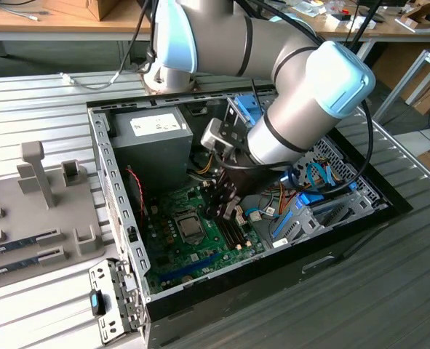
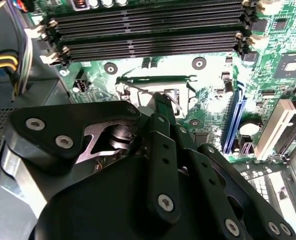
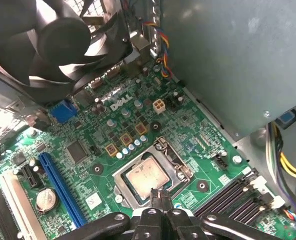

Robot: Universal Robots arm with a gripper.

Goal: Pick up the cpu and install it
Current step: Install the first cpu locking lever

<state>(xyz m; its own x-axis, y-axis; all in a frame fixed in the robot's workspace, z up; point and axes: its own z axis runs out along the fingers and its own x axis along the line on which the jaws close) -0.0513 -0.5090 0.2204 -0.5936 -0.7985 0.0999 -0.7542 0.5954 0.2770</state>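
Your cpu, seated in the socket

You see the cpu (image 3: 146, 176) lying flat, silver-grey metal top up, inside its square socket frame on the green board; in the exterior view it (image 1: 190, 228) sits mid-board, level and square.

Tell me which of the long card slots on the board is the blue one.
The blue slot is the one between the round battery and the chip. The white slot lies on the battery's other side.
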